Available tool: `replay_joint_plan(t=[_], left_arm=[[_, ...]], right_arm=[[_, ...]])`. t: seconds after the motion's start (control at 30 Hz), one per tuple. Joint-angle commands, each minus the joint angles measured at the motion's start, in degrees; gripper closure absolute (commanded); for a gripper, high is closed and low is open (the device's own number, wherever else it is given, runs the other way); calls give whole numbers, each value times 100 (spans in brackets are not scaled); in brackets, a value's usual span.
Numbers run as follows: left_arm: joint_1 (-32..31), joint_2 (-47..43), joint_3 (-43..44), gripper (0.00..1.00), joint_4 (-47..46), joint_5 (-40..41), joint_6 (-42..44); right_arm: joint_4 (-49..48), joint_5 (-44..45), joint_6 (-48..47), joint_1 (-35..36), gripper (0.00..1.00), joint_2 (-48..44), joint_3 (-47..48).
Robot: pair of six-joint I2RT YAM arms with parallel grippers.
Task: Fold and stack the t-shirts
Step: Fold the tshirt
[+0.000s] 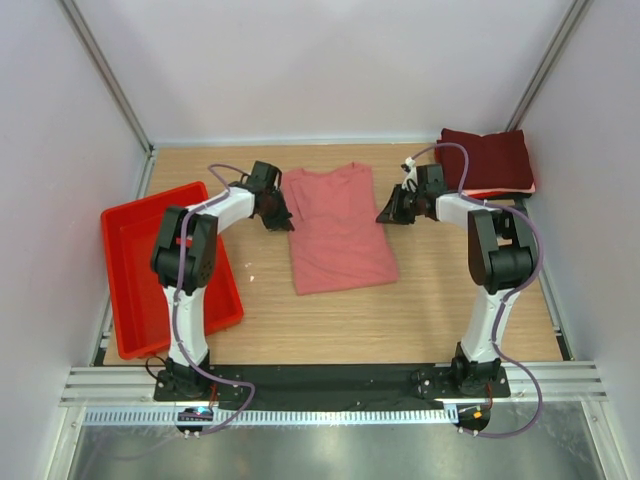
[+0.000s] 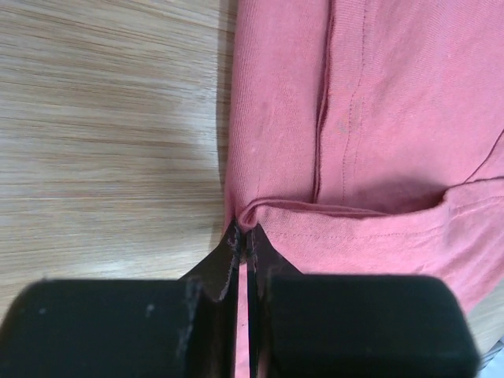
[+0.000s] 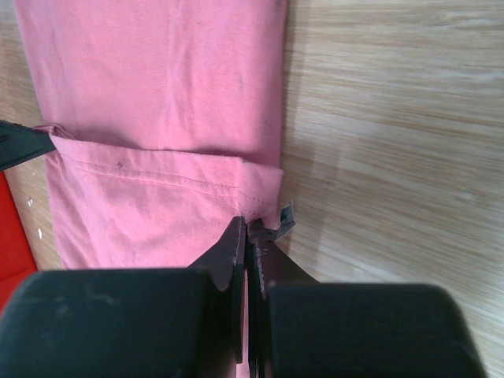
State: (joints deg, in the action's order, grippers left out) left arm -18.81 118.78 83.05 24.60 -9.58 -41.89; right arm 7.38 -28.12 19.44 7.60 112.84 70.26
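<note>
A salmon-pink t-shirt point(image 1: 335, 230) lies flat in the middle of the wooden table, its sleeves folded inward. My left gripper point(image 1: 283, 222) is at the shirt's left edge, shut on a pinch of the pink cloth point(image 2: 394, 118); the jaws point(image 2: 242, 230) meet on a small fold of the hem. My right gripper point(image 1: 385, 215) is at the right edge, shut on the corner of the pink cloth point(image 3: 157, 79), with the jaws point(image 3: 248, 224) pressed together. A folded dark maroon t-shirt stack point(image 1: 487, 160) rests at the back right.
A red plastic tray point(image 1: 130, 270) sits at the left, beside the left arm. White walls enclose the table on three sides. Bare wood point(image 1: 400, 320) lies between the shirt and the arm bases.
</note>
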Motion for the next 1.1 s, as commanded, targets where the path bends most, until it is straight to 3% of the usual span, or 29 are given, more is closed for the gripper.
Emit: replay_joint_plan(t=[0.0,0.1,0.2,0.3,0.33,0.4,0.5,0.63,0.9,1.07], left_arm=[[123,-127,-78,100,54,440,-47],[123,-83,-52,100,54,422,-30],[123,-31,45,100,80,186,93],[123,-214,63,80,168,167,163],[132,-328,54,70,203,211,172],[123,-679,19,65,361,403,216],[105,-1162,-104,60,624,528,313],[-61,-1778,-551,59,950,563,427],[-720,-2737,-2430,55,468,80,-12],[-958,-2817,-2969,54,-87,-228,-407]], right_arm=[[-342,166,7,-74,99,89,-12],[-342,131,7,-109,96,159,32],[-264,-44,33,-109,82,248,119],[-62,147,209,-109,67,90,155],[26,192,270,-109,53,-6,163],[707,428,437,-118,37,-261,295],[1763,641,490,-100,34,-569,366],[2417,1123,455,-100,33,-1131,-169],[2339,1010,657,-100,32,-2081,-1444],[1988,887,771,-100,35,-2187,-1945]])
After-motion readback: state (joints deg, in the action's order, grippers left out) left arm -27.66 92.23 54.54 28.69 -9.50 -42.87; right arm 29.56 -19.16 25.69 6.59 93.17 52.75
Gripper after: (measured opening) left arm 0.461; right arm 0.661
